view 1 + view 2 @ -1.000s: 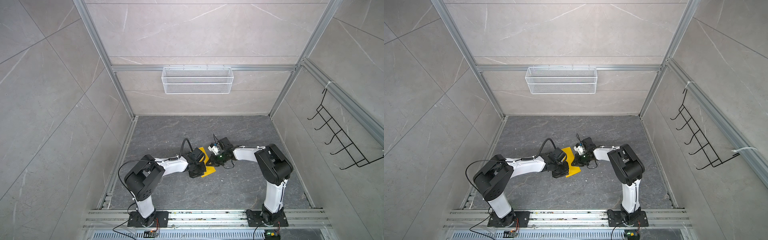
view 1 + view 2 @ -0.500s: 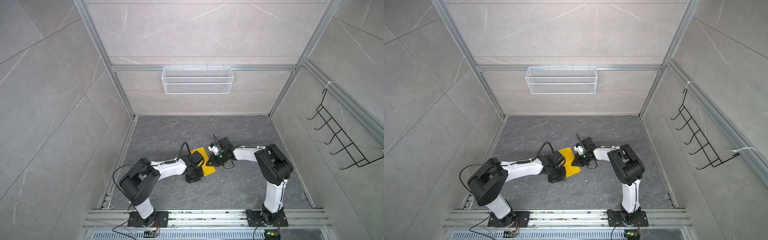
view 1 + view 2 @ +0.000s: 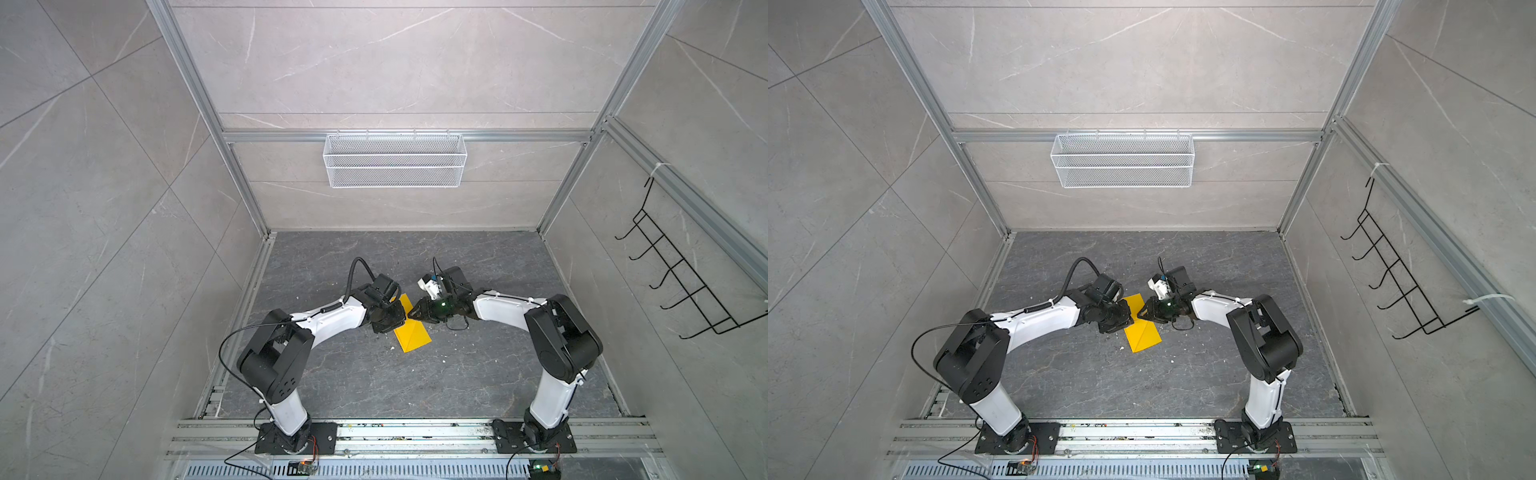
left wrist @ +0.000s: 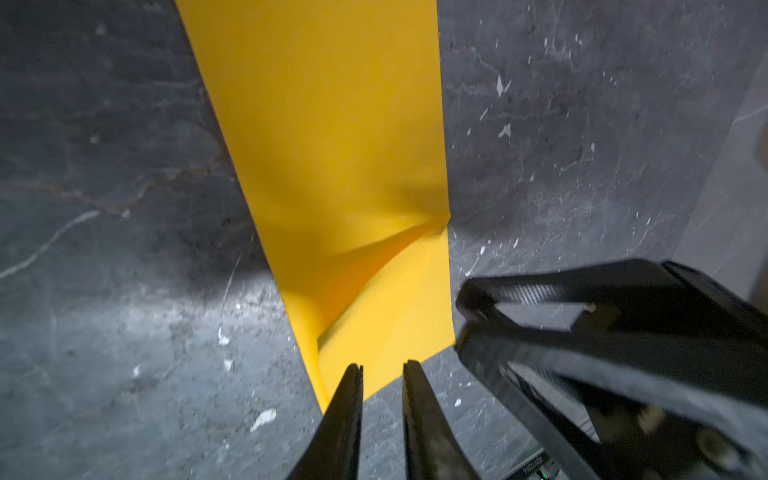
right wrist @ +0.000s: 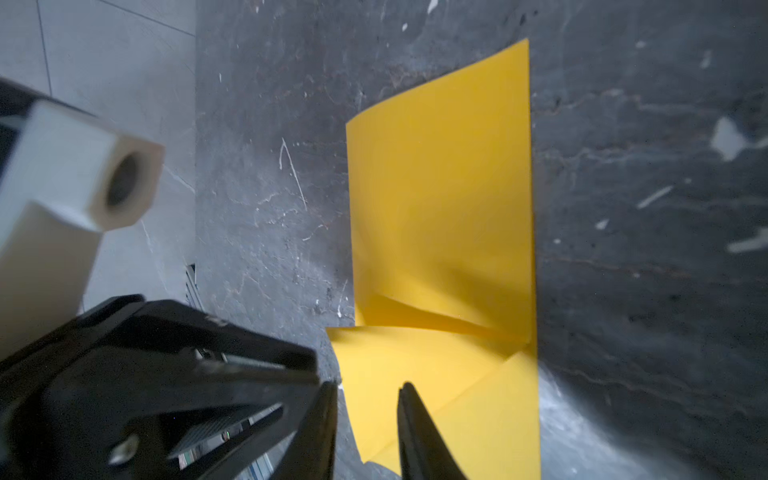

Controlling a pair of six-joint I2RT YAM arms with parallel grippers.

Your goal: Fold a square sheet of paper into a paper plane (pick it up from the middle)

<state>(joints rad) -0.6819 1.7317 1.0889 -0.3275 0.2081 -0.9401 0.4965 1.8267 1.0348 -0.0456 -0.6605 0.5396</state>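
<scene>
Fig.: sheet of paper (image 3: 412, 336), yellow, folded to a narrow strip w/ one corner flap partly lifted, lay flat on the dark counter (image 3: 374, 382) between the two arms. Left end effector (image 4: 382, 370) stood low at the strip's left side, near its middle, jaws a narrow gap apart and nothing clamped (paper showed through the gap). Right end effector (image 5: 365, 386) faced it from the opp. side, jaws likewise slightly parted, tips just beside the left's in both top views.

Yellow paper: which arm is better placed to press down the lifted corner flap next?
Probably left: the left gripper points straight at the lifted flap of the yellow paper; the right gripper sits at its side edge.
</scene>
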